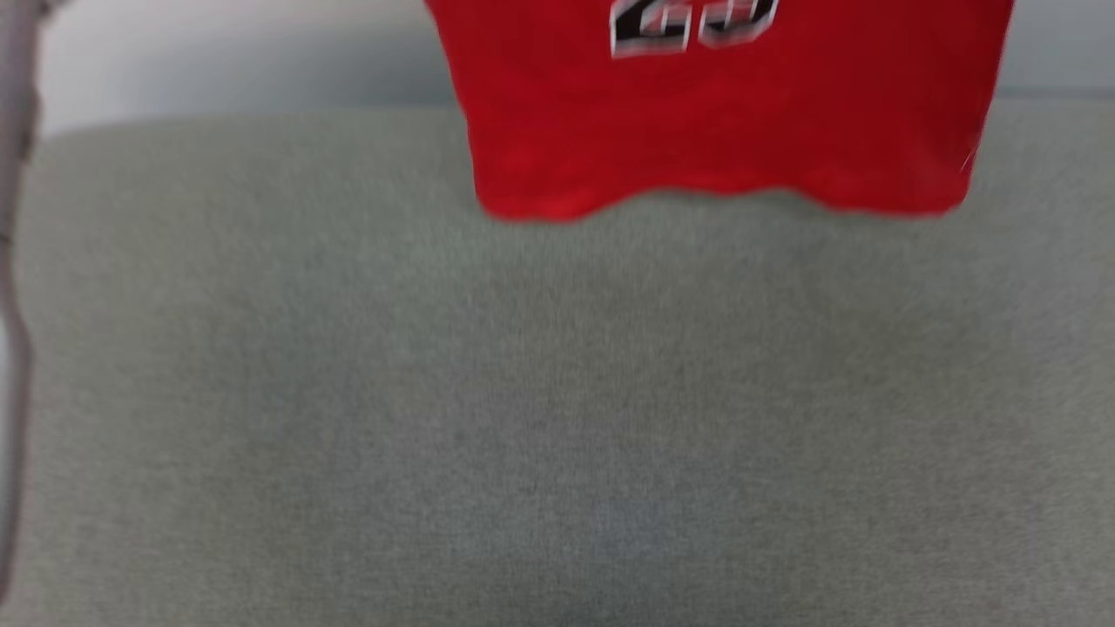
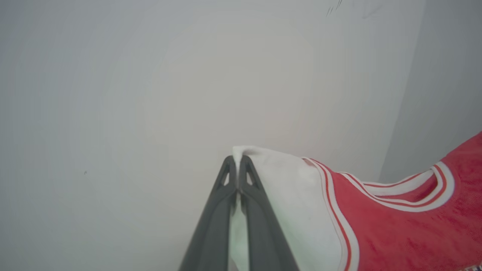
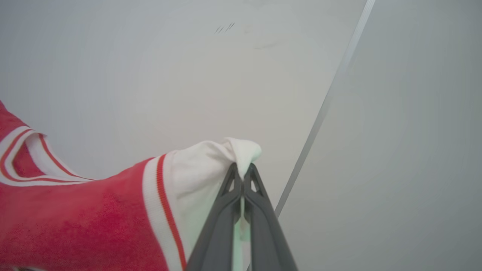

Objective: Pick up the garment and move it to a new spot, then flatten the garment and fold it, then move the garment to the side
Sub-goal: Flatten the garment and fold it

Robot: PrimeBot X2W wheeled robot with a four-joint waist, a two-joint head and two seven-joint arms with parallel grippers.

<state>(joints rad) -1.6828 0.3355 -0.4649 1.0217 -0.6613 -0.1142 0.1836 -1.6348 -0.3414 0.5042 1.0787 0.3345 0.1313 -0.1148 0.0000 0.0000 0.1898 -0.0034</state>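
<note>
A wide grey-green woven fabric surface spreads below. Over its far edge hangs the red basketball jersey with black, white-edged numerals, wavy hem lowest. The dark-fingered left gripper is pinched tight on one white shoulder piece, the right gripper likewise on the other

Red jersey above a grey-green surface.
The jersey's numerals are black, edged in white; its trim is striped red and white beside a plain white patch. The surface is mottled grey-green, the wall pale grey.
</note>
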